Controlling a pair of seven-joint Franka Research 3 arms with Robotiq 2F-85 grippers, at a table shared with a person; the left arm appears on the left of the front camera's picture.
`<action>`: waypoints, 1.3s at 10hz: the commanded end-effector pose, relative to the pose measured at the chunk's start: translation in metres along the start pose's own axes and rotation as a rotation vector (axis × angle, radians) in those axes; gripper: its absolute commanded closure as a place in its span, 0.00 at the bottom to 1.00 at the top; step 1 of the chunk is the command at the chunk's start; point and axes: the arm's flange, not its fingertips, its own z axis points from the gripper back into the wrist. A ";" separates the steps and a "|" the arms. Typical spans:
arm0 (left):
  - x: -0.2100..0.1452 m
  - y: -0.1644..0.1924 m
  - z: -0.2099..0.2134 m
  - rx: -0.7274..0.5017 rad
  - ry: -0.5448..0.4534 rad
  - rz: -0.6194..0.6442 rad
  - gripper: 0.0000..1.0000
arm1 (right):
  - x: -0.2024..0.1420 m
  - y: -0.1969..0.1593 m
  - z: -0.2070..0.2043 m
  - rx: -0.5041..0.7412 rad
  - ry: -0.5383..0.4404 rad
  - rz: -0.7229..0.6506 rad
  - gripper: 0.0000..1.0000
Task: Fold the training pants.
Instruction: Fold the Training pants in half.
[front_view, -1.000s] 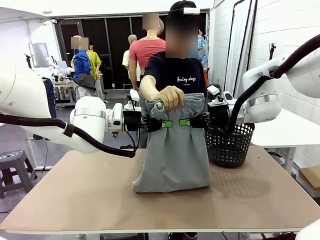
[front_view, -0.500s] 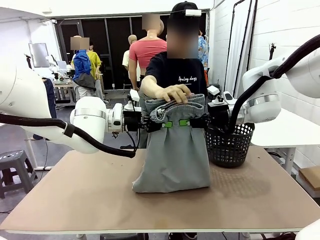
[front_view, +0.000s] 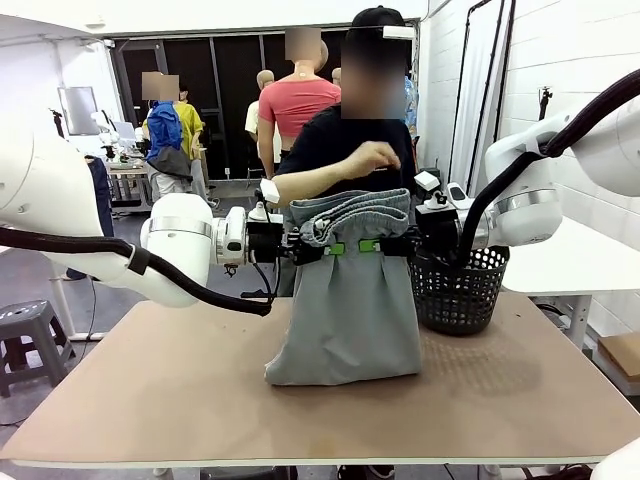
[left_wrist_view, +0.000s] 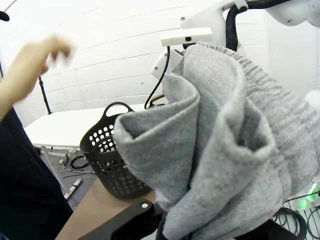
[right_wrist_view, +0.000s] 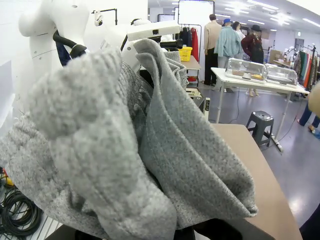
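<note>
Front view: the person's hand (front_view: 375, 157) has lifted off the training pants (front_view: 350, 300), which hang to the worktop (front_view: 150, 400), pinched shut at the waistband by left gripper (front_view: 334, 247) and right gripper (front_view: 368, 245). Wrist views: bunched grey jersey; the robot alone holds it

We see a black mesh basket (front_view: 458, 292) standing on the brown table (front_view: 180, 400), near its far right edge. Beyond it stands a white table (front_view: 575, 255) against the white brick wall (front_view: 560, 70). A grey stool (front_view: 28, 325) sits at the left.
</note>
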 end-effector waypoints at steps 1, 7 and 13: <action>0.005 -0.001 -0.002 -0.004 0.000 0.012 1.00 | 0.001 0.006 -0.001 -0.004 -0.023 0.002 1.00; 0.005 -0.001 -0.002 -0.004 0.000 0.012 1.00 | 0.001 0.006 -0.001 -0.004 -0.023 0.002 1.00; 0.005 -0.001 -0.002 -0.004 0.000 0.012 1.00 | 0.001 0.006 -0.001 -0.004 -0.023 0.002 1.00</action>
